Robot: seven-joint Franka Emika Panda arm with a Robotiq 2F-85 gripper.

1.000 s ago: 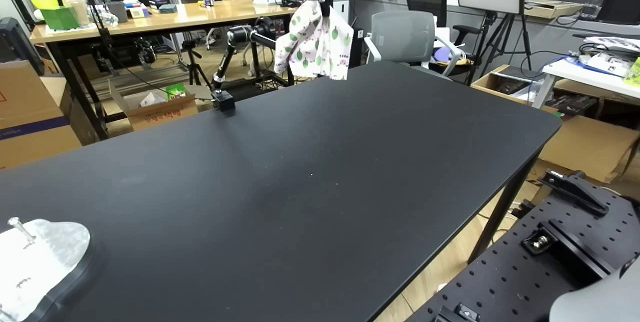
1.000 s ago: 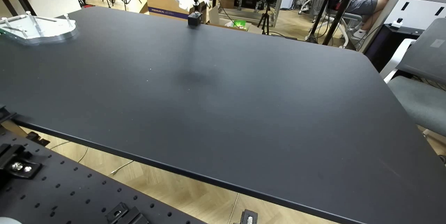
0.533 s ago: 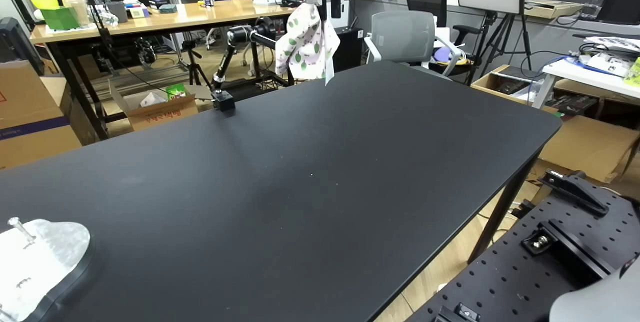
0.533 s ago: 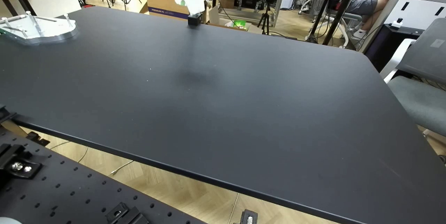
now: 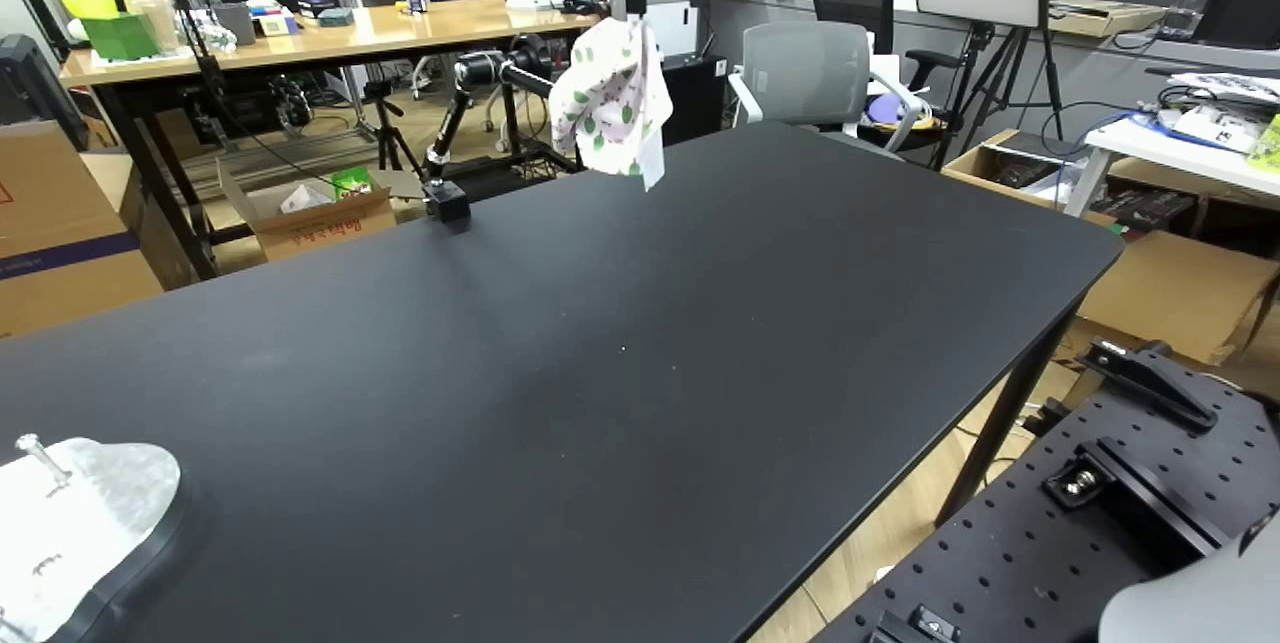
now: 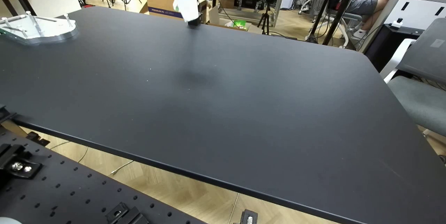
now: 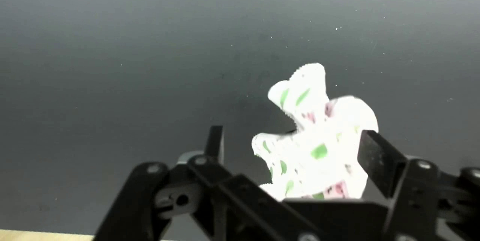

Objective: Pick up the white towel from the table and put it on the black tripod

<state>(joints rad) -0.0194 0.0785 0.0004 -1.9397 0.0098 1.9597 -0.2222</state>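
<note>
White with green and pink prints, the towel (image 5: 612, 103) hangs at the far edge of the black table (image 5: 640, 403). It looks draped over the upper arm of the black stand (image 5: 454, 115), whose foot sits on that edge, though the towel's folds hide the contact. Just above, the gripper (image 7: 293, 136) has its fingers wide apart; in the wrist view the towel shows between them, one finger overlapping its side. In an exterior view, a pale plate with pegs (image 6: 52, 30) lies by the far left corner, and a grey chair (image 6: 421, 102) stands beyond the right edge.
</note>
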